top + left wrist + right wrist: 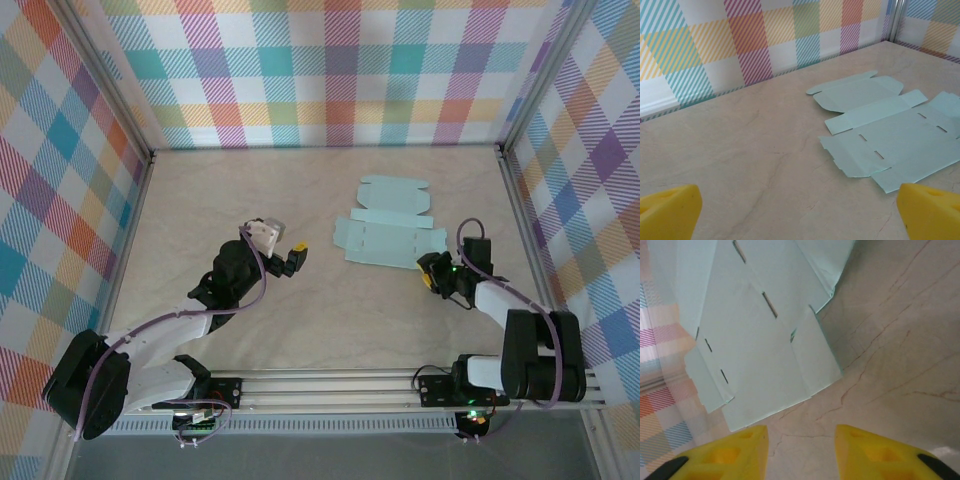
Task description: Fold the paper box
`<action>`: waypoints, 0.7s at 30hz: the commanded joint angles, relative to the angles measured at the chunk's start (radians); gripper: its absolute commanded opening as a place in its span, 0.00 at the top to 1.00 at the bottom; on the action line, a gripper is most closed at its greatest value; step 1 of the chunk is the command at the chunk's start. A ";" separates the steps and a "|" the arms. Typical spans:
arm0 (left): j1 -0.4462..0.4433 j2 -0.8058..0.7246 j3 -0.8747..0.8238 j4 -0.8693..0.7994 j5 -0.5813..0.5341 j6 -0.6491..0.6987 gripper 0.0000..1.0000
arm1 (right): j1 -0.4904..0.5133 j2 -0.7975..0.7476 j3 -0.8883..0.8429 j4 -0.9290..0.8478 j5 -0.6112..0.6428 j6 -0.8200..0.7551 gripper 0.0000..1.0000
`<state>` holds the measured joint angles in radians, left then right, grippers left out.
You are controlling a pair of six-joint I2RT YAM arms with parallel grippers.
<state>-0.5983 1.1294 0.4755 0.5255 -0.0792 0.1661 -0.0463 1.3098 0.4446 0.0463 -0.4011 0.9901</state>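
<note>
At the near right of the tabletop (pixel 250 190), my right pincer (pixel 800 442) stands partly spread. Its yellow fingertips (pixel 740 452) have a strip of bare marbled surface between them and pinch nothing. Just past the left-hand tip, at about 11 o'clock in my right wrist view, comes the nearest corner of the paper box (pixel 760 335). It sits so close to the tip that I cannot tell whether the two touch. The box is an unfolded pale mint blank lying flat, with its creases, short slits and side flaps all showing, and it runs away from that corner toward 12 o'clock. From above, it lies right of centre on the tabletop, its scalloped far flap pointing at the back wall, and my right pincer is at its 5 o'clock corner. My left pincer (pixel 796 202) is spread wide over bare surface and grips nothing. In its own view the blank lies on the right; from above the blank is at its 3 o'clock, well apart. Plaid walls (pixel 320 70) close in the tabletop at 9, 12 and 3 o'clock.
</note>
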 commanded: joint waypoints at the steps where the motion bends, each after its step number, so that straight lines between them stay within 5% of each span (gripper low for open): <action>1: -0.009 0.004 -0.011 0.030 0.005 -0.026 0.00 | -0.004 0.049 0.000 0.101 -0.051 0.031 0.63; 16: -0.009 0.026 0.005 0.022 0.011 -0.046 0.00 | -0.003 0.215 0.078 0.204 -0.029 0.013 0.67; 21: -0.009 0.039 0.009 0.022 0.017 -0.053 0.00 | -0.004 0.266 0.106 0.213 -0.010 0.001 0.77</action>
<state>-0.5999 1.1618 0.4755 0.5255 -0.0753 0.1276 -0.0463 1.5494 0.5201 0.2150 -0.4194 1.0046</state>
